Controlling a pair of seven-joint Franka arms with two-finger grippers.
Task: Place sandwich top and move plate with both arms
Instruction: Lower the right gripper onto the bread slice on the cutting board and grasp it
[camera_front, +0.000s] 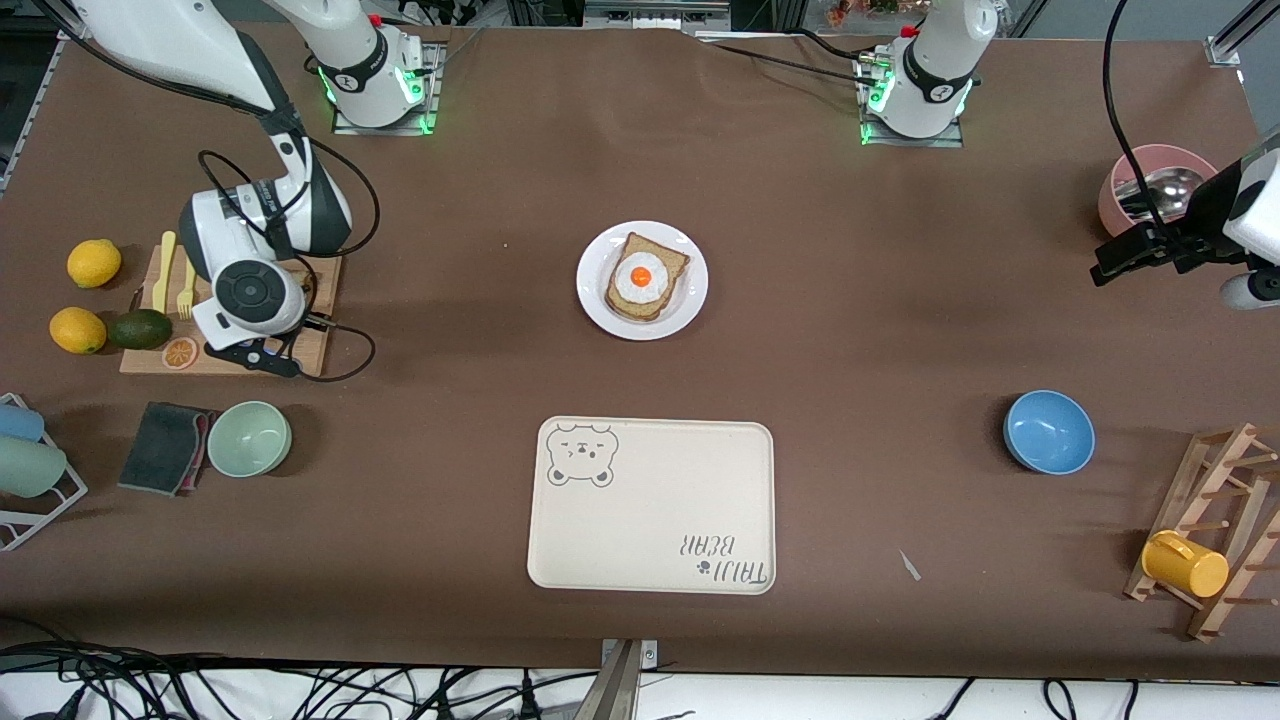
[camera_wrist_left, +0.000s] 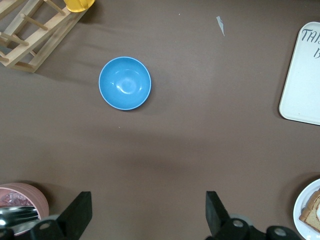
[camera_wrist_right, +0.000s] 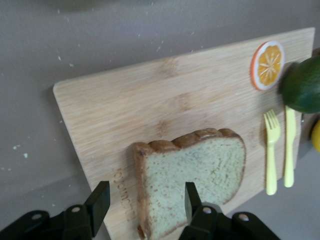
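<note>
Right gripper (camera_wrist_right: 145, 205) low over the pale bamboo cutting board (camera_wrist_right: 165, 110) at the right arm's end of the table, fingers apart and straddling one edge of the sandwich top (camera_wrist_right: 192, 180), a roughly square slice of light-brown speckled bread with a darker crust, lying flat on the board. One finger over the slice's face, the other off its crust edge over bare wood, so the crust sits between the pads; no contact visible yet, nothing clamped. Bulk of the slice spread away from the gap toward the yellow plastic fork (camera_wrist_right: 270, 150) and knife (camera_wrist_right: 289, 145); domed crust pointing away from the wrist.

Judged step: closing on the slice for the lift. Grip set on the near rim rather than the centre, so a tilt or droop on lifting seems likely.

Round plain white plate (camera_front: 642, 280) at mid-table, well apart from this gripper toward the left arm's end, carrying a bread slice topped with a fried egg (camera_front: 641, 277).

Left gripper (camera_wrist_left: 145, 212) waiting high over bare brown tablecloth near the pink bowl (camera_front: 1150, 185), fingers spread wide, empty. Neither arm near the plate.
</note>
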